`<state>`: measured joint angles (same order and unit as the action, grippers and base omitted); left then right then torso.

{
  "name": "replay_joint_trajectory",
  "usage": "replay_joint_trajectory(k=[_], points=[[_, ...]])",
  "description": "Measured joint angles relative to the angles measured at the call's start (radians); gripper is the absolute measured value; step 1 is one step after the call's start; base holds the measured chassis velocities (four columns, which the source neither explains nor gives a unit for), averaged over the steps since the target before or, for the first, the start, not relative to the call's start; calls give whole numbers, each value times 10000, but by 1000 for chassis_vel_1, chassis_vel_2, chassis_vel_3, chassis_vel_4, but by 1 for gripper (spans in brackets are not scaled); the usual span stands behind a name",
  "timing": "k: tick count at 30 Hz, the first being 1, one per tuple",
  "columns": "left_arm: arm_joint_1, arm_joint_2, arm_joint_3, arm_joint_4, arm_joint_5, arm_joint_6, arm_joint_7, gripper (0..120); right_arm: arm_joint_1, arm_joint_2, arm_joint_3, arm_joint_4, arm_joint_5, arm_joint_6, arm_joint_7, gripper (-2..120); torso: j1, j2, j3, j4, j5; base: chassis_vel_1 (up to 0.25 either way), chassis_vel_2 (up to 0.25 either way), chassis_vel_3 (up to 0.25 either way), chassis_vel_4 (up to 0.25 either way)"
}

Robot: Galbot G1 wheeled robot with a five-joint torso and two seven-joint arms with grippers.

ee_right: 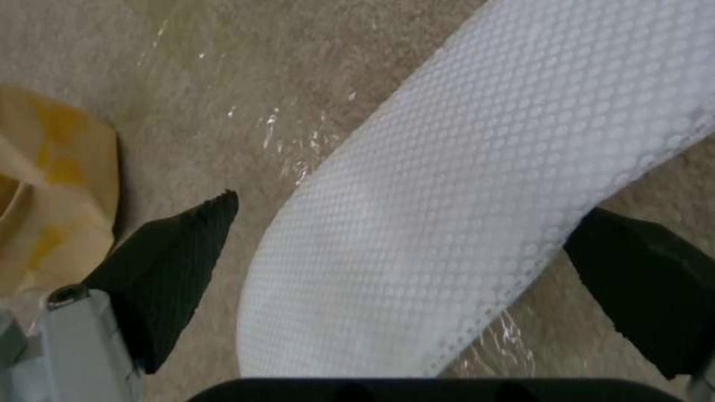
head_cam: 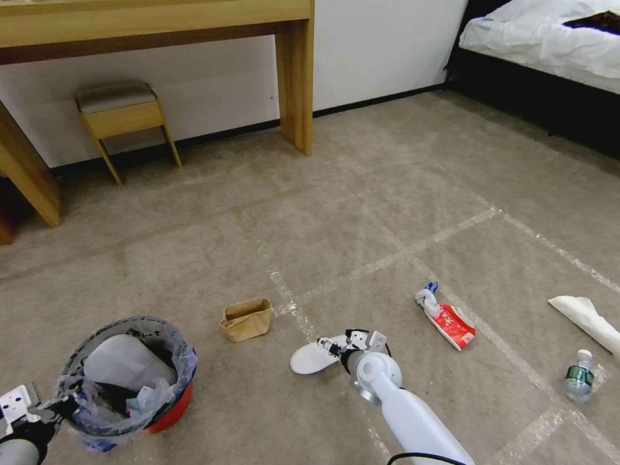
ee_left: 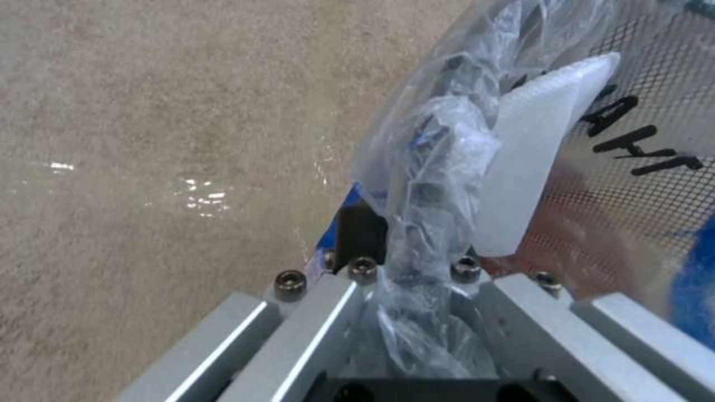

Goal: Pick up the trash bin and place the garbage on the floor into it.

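Note:
The red trash bin (head_cam: 169, 408), lined with a bluish plastic bag, is at the lower left of the head view with a white slipper (head_cam: 126, 363) inside it. My left gripper (head_cam: 61, 407) is shut on its bagged rim (ee_left: 421, 184). A second white slipper (head_cam: 311, 359) lies on the carpet floor (head_cam: 361, 213). My right gripper (head_cam: 330, 349) is low over it and open, its black fingers (ee_right: 171, 262) standing on either side of the dotted slipper (ee_right: 462, 212). More garbage lies around: a brown paper bag (head_cam: 246, 319), a red wrapper (head_cam: 453, 324), a white wad (head_cam: 589, 319) and a small bottle (head_cam: 579, 375).
A wooden desk leg (head_cam: 295, 77) and a small stool (head_cam: 123, 116) stand against the far wall. A bed (head_cam: 549, 39) fills the far right corner. Shiny tape lines (head_cam: 400, 255) cross the carpet. The brown paper bag (ee_right: 52, 195) sits close beside the right gripper.

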<state>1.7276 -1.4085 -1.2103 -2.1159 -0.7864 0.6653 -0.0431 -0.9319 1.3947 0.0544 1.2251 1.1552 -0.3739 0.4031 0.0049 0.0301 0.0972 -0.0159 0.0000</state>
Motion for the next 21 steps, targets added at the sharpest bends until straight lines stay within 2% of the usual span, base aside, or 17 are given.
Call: replay_joint_trajectory(k=[4, 8, 9, 10, 13, 16, 18, 21], points=[[25, -3, 2, -41, 2, -6, 4, 1, 189, 100, -17, -387, -77, 133, -152, 99, -1, 0, 0, 0, 1, 0, 0, 0, 0], [47, 7, -8, -49, 1, -10, 6, 1, 335, 150, -21, -656, -117, 232, -271, 93, -1, 0, 0, 0, 1, 0, 0, 0, 0], [47, 9, -10, -49, 1, -13, 8, 1, 402, 173, -21, -758, -135, 281, -312, 86, -1, 0, 0, 0, 0, 0, 0, 0, 0], [47, 9, -10, -49, 1, -13, 8, 1, 402, 173, -21, -758, -135, 281, -312, 86, -1, 0, 0, 0, 0, 0, 0, 0, 0], [23, 13, -10, -49, -3, -14, 9, 1, 518, 213, -24, -973, -205, 360, -386, 70, -1, 0, 0, 0, 0, 0, 0, 0, 0], [20, 18, -8, -49, -5, -14, 9, 1, 534, 217, -28, -1028, -249, 417, -427, 63, -1, 0, 0, 0, 0, 0, 0, 0, 0], [7, 27, -5, -33, -6, -14, 9, 1, 510, 206, -31, -1010, -275, 444, -449, 51, -1, 1, 0, 0, 0, 0, 0, 0, 0], [-8, 28, 7, -8, -5, -16, 9, 1, 484, 203, -34, -984, -288, 462, -455, 47, -1, 0, 0, 0, 0, 0, 0, 0, 0]])
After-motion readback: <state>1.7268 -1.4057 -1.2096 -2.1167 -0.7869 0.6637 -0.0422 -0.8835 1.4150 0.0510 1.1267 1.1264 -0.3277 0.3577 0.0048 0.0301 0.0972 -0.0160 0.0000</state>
